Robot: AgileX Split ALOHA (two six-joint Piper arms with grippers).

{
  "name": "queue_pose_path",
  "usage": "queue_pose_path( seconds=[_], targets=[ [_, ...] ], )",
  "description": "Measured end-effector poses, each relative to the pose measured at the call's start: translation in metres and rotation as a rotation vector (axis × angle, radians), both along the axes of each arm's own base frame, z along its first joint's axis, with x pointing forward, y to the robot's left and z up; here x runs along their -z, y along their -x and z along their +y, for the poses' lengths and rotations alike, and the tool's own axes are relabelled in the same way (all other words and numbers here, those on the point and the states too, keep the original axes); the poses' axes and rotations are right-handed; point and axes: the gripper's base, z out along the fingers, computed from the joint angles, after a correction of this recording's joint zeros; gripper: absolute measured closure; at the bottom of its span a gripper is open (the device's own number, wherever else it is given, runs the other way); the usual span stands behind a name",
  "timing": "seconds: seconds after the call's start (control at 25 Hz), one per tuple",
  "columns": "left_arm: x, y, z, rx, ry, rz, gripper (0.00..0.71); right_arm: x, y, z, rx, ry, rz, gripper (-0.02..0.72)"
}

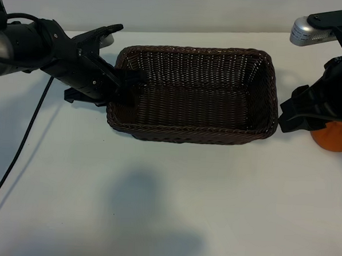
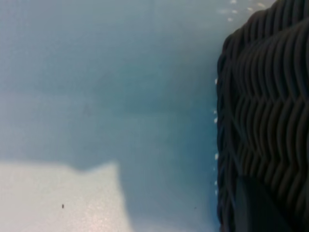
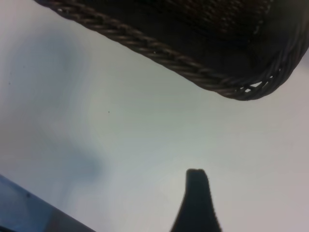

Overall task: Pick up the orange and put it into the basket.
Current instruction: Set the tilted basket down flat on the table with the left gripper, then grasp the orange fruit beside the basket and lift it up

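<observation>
The left gripper [image 1: 127, 80] pinches the basket [image 1: 263, 128] rim, likely steadying it, while the right gripper [image 1: 295, 114] hangs with fingers spread just beside the orange [image 1: 334, 138] (partly hidden) on the surface [image 1: 167, 208].

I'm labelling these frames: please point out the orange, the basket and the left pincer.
orange [image 1: 333, 139]: exterior view, its visible lower skin.
basket [image 1: 193, 134]: exterior view, near outer wall.
left pincer [image 1: 132, 78]: exterior view, tips at the basket's left rim.
</observation>
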Motion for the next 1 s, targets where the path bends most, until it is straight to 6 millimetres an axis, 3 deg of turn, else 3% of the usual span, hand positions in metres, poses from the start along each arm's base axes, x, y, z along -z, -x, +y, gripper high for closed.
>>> queue_pose_path(
  seconds=[0.68,0.76,1.0],
  targets=[
    [0.0074,-0.0004,-0.0006,-0.013,0.005,0.025,0.550,-0.0001,0.0003,0.0005,0.001,-0.007,0.004,0.178],
    [0.0075,0.0008,-0.0012,-0.011,0.011,0.038,0.485,-0.0001,0.0003,0.0005,0.001,-0.007,0.004,0.178],
    [0.0083,0.0049,-0.0022,0.005,0.020,0.083,0.061,-0.0001,0.0003,0.0005,0.000,-0.006,0.004,0.178]
  ],
)
